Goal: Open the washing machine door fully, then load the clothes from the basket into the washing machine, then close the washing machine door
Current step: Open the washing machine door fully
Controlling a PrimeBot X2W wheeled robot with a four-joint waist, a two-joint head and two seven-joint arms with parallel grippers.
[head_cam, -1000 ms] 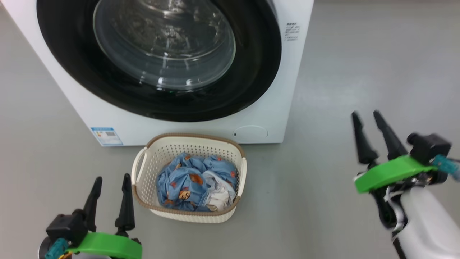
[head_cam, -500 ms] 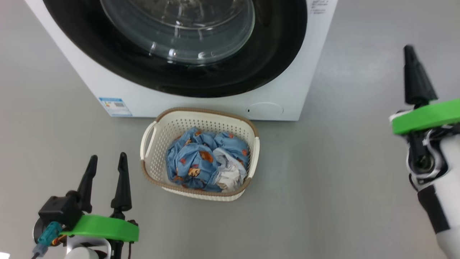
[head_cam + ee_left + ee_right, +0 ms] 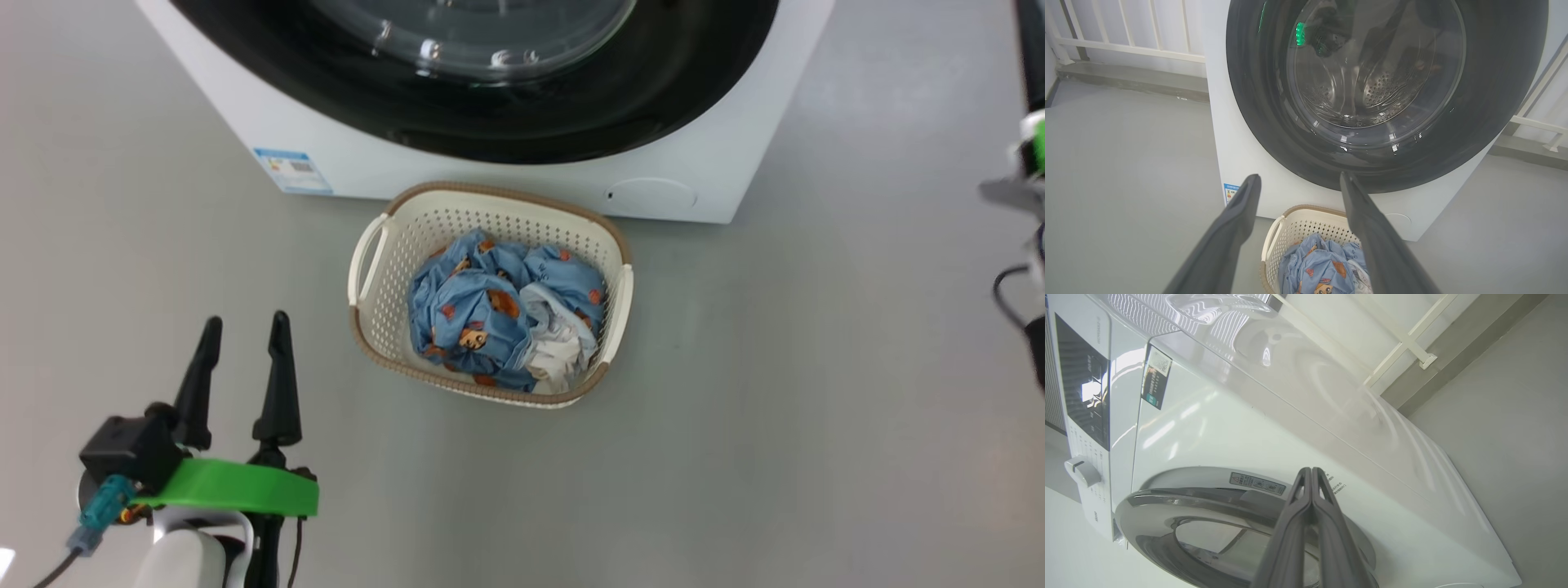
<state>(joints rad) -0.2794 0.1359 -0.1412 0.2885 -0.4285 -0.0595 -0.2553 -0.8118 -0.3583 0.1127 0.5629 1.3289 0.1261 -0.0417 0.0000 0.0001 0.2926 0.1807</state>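
Observation:
The washing machine (image 3: pixel 718 131) stands at the top of the head view, its glossy black washing machine door (image 3: pixel 653 90) shut against the front. On the floor before it, the cream basket (image 3: pixel 384 269) holds the clothes (image 3: pixel 490 310), blue bear-print fabric with a white piece. My left gripper (image 3: pixel 245 320) is open and empty at the lower left, left of the basket. In its wrist view that left gripper (image 3: pixel 1299 177) points at the door (image 3: pixel 1494 81) above the basket (image 3: pixel 1298 222). My right gripper (image 3: pixel 1311 473) is shut on nothing, tips before the door's chrome rim (image 3: pixel 1167 494).
Grey floor lies all around the machine and basket. A white railing (image 3: pixel 1126 45) and a low kerb run behind the machine. A control panel with a knob (image 3: pixel 1081 471) sits on the machine's front. A blue label (image 3: pixel 294 170) and a round flap (image 3: pixel 653 194) mark its lower front.
The head camera has shifted, so machine and basket sit higher and further right. My right gripper has shut and risen up the right edge. The left gripper has stayed open and in place.

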